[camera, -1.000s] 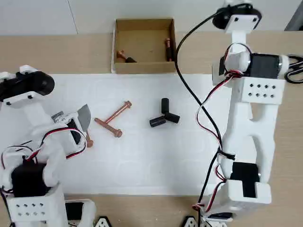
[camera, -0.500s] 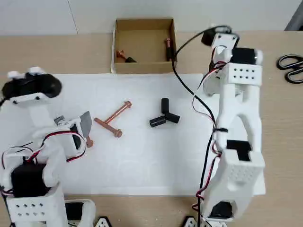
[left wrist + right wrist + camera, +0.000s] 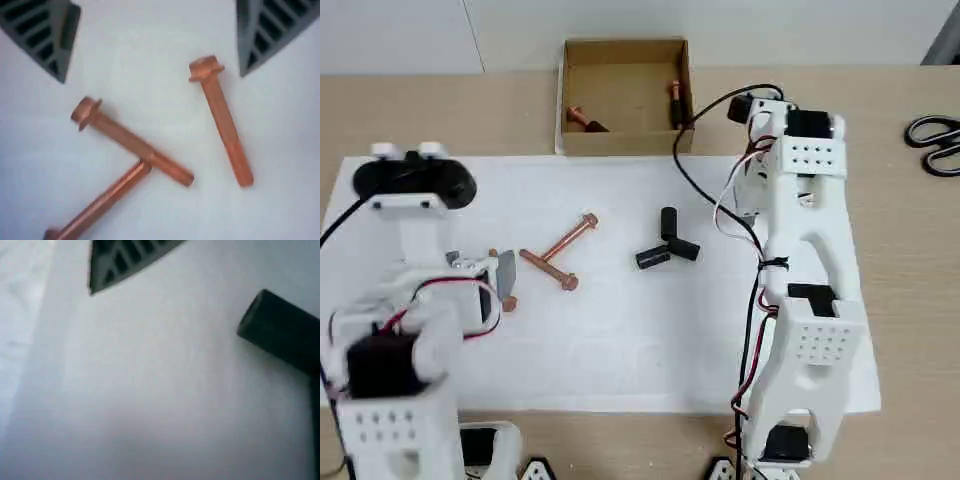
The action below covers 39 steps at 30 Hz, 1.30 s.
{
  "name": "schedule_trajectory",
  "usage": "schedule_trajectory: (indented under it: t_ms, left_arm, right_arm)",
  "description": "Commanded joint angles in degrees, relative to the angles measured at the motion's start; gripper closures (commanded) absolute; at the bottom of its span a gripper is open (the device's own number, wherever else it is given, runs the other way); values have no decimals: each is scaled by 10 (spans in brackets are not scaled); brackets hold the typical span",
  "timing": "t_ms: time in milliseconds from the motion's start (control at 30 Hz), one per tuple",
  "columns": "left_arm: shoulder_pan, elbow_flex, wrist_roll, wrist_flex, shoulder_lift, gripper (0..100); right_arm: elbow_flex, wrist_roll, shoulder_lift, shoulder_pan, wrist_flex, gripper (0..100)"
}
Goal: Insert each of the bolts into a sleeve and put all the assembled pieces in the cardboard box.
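On white sheet (image 3: 620,340), three copper bolts (image 3: 132,142) lie loose, two touching, under left gripper (image 3: 152,70); its jaws wide apart, holding nothing. Three black sleeves (image 3: 667,245) clustered mid-sheet. Right gripper (image 3: 750,190) near sleeves; open or closed, cannot tell. Cardboard box (image 3: 563,95) beyond sheet holds assembled pieces (image 3: 675,105).

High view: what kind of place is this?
Probably a robot lab or workshop bench: two robot arms stand at a table, with copper bolts and black sleeves on a white mat near a cardboard box.
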Motion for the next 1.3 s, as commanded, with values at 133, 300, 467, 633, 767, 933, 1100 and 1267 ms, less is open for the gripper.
schedule_trajectory:
  t_ms: [133, 300, 467, 633, 767, 933, 1100, 1267]
  left_arm:
    - [-74, -78, -1, 12, 160, 789]
    - [-89, -136, -1, 37, 251, 790]
    - [-88, -153, -1, 36, 273, 790]
    - [-88, -154, -1, 35, 273, 790]
    - [-88, -154, -1, 35, 273, 790]
    - [-88, -154, -1, 35, 273, 790]
    - [-88, -154, -1, 36, 273, 790]
    - [-88, -153, -1, 38, 273, 790]
  right_arm:
    - [-7, -2, -102, -4, 11, 728]
    - [-8, 18, -142, -6, 10, 728]
    - [-10, 25, -219, -2, 7, 728]
    - [-10, 25, -327, -5, -22, 728]
    - [-10, 22, -420, -6, -44, 728]
    - [-3, 24, -471, -34, -18, 728]
    - [69, 22, -416, -85, -7, 728]
    - [92, 20, -321, -118, -7, 728]
